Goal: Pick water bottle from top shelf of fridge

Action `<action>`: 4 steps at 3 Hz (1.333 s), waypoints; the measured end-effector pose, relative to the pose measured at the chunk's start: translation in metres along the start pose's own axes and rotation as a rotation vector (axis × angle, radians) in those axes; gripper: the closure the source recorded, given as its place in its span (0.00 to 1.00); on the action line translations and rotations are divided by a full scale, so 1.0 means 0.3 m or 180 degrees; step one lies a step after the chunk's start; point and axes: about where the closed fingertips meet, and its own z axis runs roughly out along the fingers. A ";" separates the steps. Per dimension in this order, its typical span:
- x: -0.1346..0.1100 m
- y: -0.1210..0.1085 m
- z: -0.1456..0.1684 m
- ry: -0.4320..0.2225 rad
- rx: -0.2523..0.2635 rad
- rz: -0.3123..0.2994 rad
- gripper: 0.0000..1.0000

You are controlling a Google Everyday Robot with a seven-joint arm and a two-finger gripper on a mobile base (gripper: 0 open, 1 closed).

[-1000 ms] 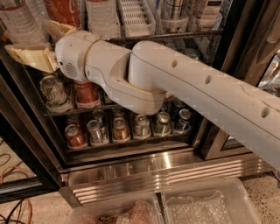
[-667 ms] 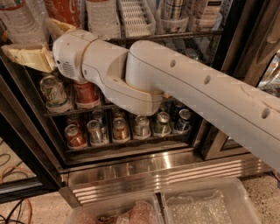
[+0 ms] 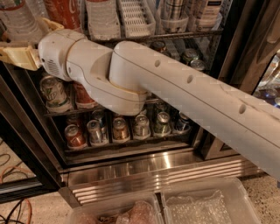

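1. Two tan fingers [image 3: 17, 56] of the gripper [image 3: 22, 38] stand spread at the far left. One is low in front of the water bottle [image 3: 17, 19] and one is higher, beside it on the right. The bottle stands at the left end of the top shelf [image 3: 183, 35] of the fridge [image 3: 153, 173]. Whether either pad touches the plastic I cannot tell.
2. Closing too low is one risk. The grip looks set near the bottle's base, so the tall bottle may tip over the fingers as it lifts.
3. The ribbed wall looks thin and probably yields. A hard squeeze may crumple it, and a light one may let it slip.
4. The red cola bottle [image 3: 65, 11] stands just beside the upper finger. A sideways drift of the wrist may knock it into the whitish bottle [image 3: 103, 15].
5. The bottle's foot likely sits in a lane tray, so pulling straight out without lifting may snag it on the lip.
6. The bulky arm [image 3: 175, 83] crosses in front of the cans [image 3: 54, 92] on the rack below and passes near the black door frame [image 3: 225, 65]. A careless withdrawal may strike either.
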 end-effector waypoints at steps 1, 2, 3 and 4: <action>0.006 0.001 0.038 -0.0020 -0.0016 0.0008 0.29; 0.022 -0.015 0.046 0.0018 0.0019 -0.0003 0.29; 0.033 -0.047 0.033 0.0073 0.0079 -0.0024 0.29; 0.025 -0.085 0.024 0.0079 0.0138 -0.0059 0.30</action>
